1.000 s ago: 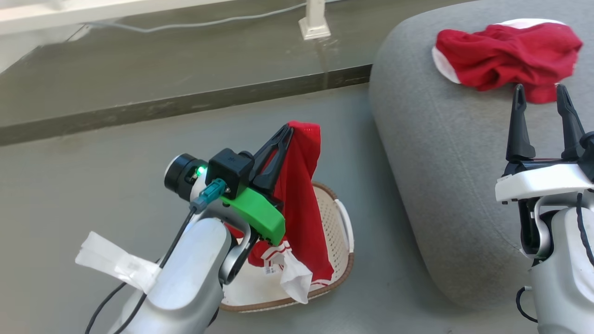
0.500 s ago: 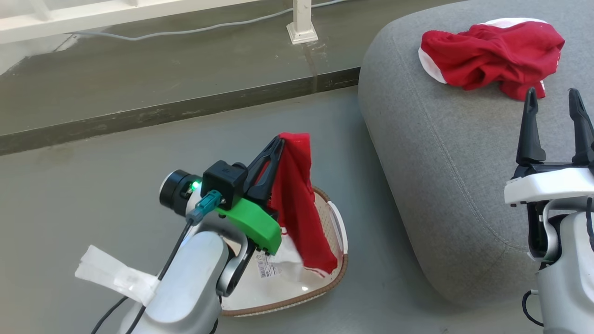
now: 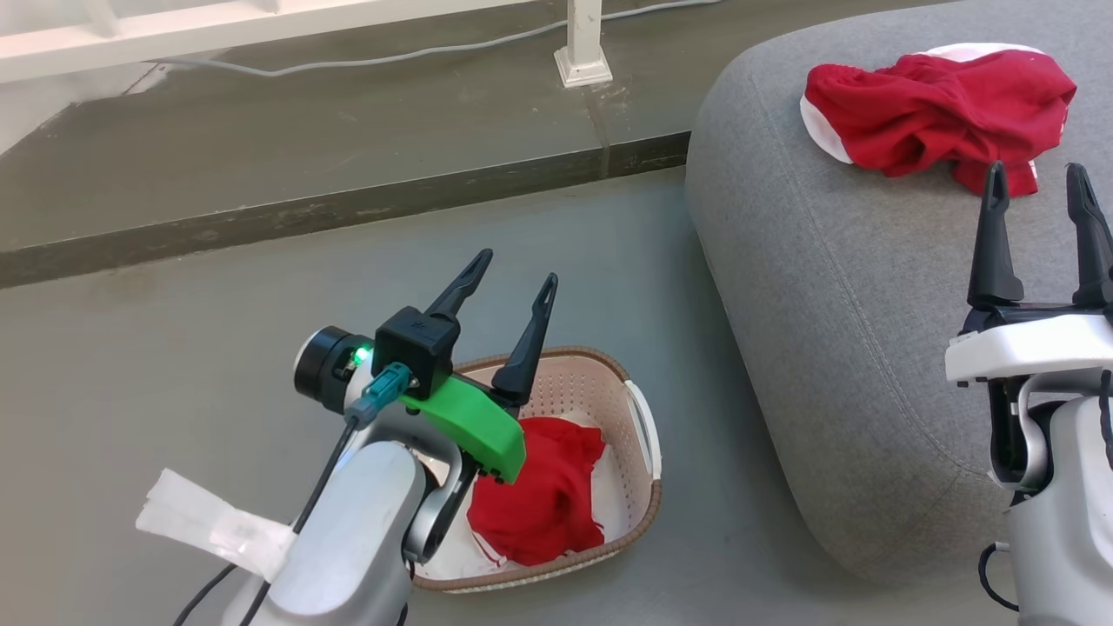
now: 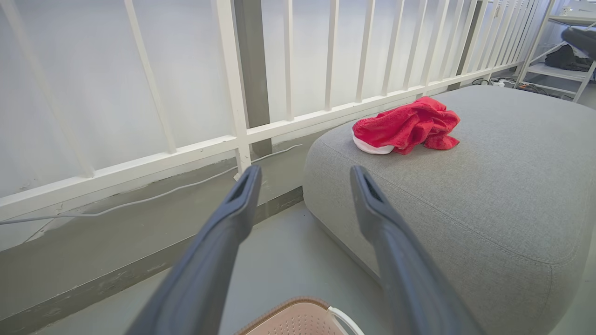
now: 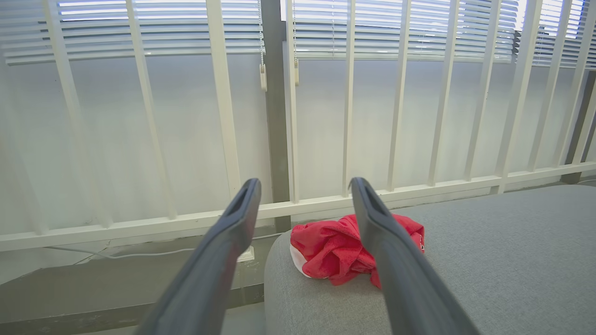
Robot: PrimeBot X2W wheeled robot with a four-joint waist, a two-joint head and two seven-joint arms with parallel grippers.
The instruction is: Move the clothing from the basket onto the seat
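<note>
Although the left pincer (image 3: 516, 266) was held above the basket (image 3: 581, 382), its two long dark fingers were spread wide and nothing was gripped between them. A crumpled red garment (image 3: 539, 497) with a little white trim was seen lying loose inside the basket, bunched toward the side nearer the robot's left arm and clear of the fingertips above it. The basket, cream and perforated with a brown woven-look rim, was set on the grey floor (image 3: 174, 365), just beside the rounded flank of the seat (image 3: 835, 313). On the seat's top, toward its far edge, a second red garment (image 3: 935, 109) with a white band was heaped. The right pincer (image 3: 1036, 169) was raised over the seat on the near side of that heap, its fingers likewise parted widely and empty. In the right wrist view the heap was seen beyond the fingers, untouched. A green fitting (image 3: 469, 426) was mounted at the left wrist, and a white paper tag (image 3: 209, 522) was stuck to that forearm. Behind the seat and basket, a white railing (image 4: 237, 139) was seen, with a pale cable (image 3: 391, 56) laid along the raised step at its foot.
</note>
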